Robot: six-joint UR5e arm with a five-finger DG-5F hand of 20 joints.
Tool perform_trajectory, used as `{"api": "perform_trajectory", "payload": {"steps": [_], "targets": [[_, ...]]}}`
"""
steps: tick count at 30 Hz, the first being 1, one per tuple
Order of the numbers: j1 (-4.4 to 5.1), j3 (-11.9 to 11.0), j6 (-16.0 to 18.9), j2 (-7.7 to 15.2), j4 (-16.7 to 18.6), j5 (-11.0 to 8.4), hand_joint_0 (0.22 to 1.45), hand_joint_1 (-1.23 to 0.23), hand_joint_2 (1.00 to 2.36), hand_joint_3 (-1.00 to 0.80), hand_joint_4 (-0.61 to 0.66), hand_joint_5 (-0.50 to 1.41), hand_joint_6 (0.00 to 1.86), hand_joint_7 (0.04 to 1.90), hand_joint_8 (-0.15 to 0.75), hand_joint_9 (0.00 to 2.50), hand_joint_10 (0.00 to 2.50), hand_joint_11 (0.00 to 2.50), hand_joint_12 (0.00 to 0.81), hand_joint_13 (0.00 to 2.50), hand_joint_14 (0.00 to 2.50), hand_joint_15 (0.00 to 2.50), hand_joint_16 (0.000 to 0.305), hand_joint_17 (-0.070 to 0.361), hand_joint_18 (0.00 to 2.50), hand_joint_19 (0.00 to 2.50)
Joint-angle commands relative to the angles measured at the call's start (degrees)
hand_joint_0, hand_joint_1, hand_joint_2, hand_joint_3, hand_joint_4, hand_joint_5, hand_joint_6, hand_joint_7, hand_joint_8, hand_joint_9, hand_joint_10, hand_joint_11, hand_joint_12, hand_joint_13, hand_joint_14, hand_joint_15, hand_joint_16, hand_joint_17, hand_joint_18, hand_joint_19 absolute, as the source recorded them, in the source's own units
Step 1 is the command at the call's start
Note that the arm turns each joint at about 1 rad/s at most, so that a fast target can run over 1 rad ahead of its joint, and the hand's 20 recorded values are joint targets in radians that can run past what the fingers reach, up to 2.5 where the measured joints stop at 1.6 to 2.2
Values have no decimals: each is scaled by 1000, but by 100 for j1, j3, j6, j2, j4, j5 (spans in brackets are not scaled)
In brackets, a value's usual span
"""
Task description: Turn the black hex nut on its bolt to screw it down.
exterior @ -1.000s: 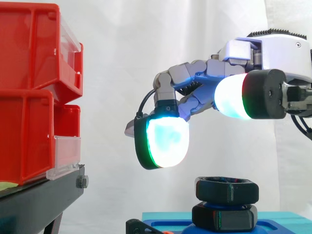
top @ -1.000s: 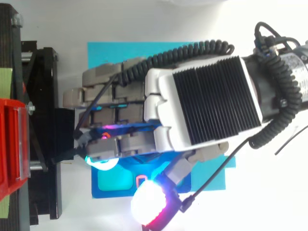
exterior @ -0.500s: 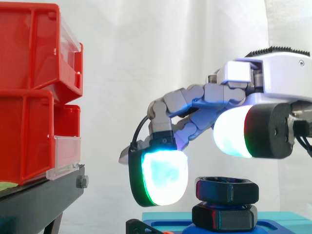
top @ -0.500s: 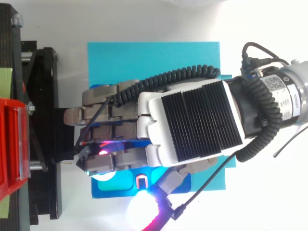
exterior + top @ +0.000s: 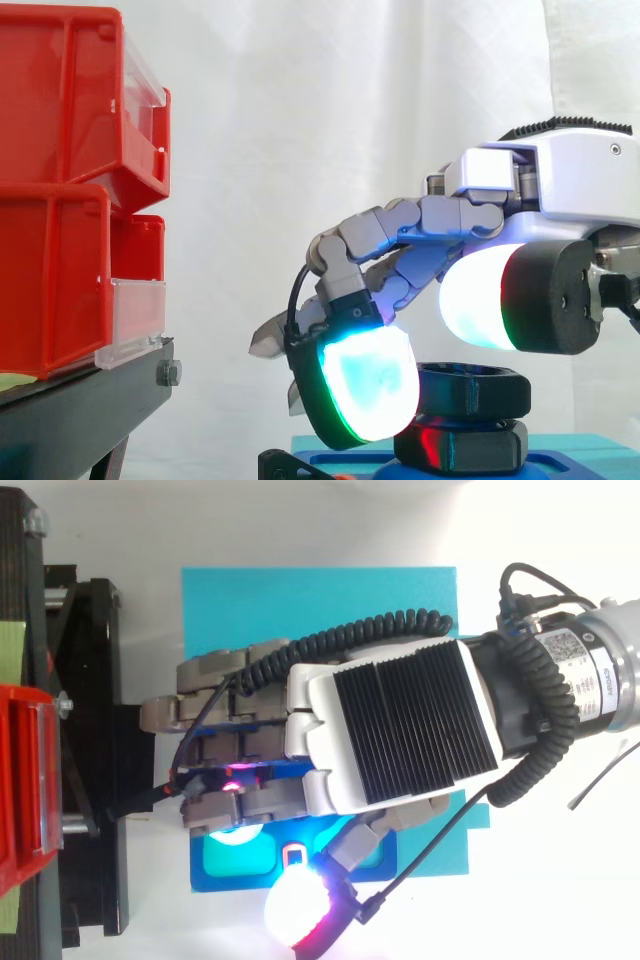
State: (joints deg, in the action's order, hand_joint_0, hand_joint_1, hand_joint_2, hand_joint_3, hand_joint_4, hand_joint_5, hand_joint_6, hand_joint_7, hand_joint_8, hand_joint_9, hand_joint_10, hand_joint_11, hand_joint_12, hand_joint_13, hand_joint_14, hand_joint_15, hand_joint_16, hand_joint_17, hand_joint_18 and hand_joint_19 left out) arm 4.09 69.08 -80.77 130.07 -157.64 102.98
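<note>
The black hex nut (image 5: 482,392) sits on its bolt above a second black hex piece (image 5: 470,448), on a blue fixture (image 5: 580,455) at the bottom of the side view. My hand (image 5: 560,200) reaches in from the right and hangs low over the nut, its glowing front covering the nut's left edge. Whether it touches or holds the nut I cannot tell. From above, my hand (image 5: 400,730) hides the nut and covers most of the blue fixture (image 5: 196,865), which lies on a cyan mat (image 5: 320,605).
Stacked red bins (image 5: 60,200) stand on a black stand (image 5: 80,410) at the left, a short gap away from my hand. In the top view the stand (image 5: 90,680) borders the mat's left edge. A white curtain hangs behind.
My hand has come down from well above the nut to its level and closed in on its left side. The nut and fixture have not moved.
</note>
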Motion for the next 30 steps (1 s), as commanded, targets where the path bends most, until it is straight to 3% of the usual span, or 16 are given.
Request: {"api": "perform_trajectory", "payload": {"steps": [1,5,13,30], "targets": [[-5,0,0,1,-48,12,505,-215,1000,-500,114,-5,531,1460,231,784,7,187,282,501,0,6,44,99,428,282],[-31,0,-9,1,-66,38,505,-216,1000,-500,111,-8,570,1399,232,813,7,185,280,507,1,7,44,98,427,279],[-146,0,-53,1,-57,285,507,-217,1000,-500,109,-9,595,1359,236,822,7,182,280,512,0,6,44,98,433,279],[-585,0,-185,1,49,750,508,-213,1000,-500,120,-11,590,1364,238,831,7,185,281,518,0,4,43,98,438,279]]}}
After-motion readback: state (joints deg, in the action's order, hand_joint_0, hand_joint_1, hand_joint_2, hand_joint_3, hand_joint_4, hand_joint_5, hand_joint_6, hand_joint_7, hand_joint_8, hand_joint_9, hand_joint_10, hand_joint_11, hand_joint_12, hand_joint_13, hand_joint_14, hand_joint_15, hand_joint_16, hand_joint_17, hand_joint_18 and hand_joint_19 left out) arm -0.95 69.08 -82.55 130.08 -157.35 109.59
